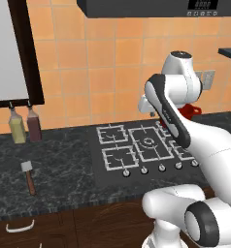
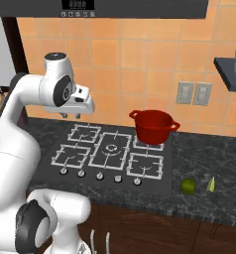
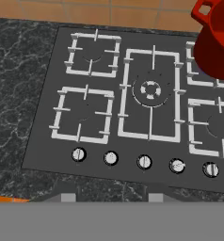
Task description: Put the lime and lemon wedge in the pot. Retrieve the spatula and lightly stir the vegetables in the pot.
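- The gripper [image 2: 70,115] is hanging high over the far left corner of the stove [image 2: 110,151], pointing down at the burners, with its two short fingers showing below the white hand.
- The fingers are standing apart with nothing between them and touching nothing; the gap is looking moderate rather than wide, though the tips are too small to judge finely.
- In the hand view the camera is looking down on the stove grates and the row of knobs [image 3: 144,162], with the pot [image 3: 216,40] cutting in at the upper right.
- The lime [image 2: 188,186] is lying on the dark counter [image 2: 209,154] to the right of the stove, near the front edge, well apart from the gripper: right and nearer the robot, and far lower.
- The lemon wedge [image 2: 211,184] is sitting just right of the lime, standing narrow and roughly upright, its point up.
- The pot is sitting on the far right burner, between the gripper and the two fruits, its mouth open and looking empty.
- The spatula [image 1: 28,175] is lying on the counter left of the stove, well apart, blade toward the wall and handle toward the front edge.
- Judging from this, the coming move is calling for a long swing right and down to the lime, the nearer fruit.
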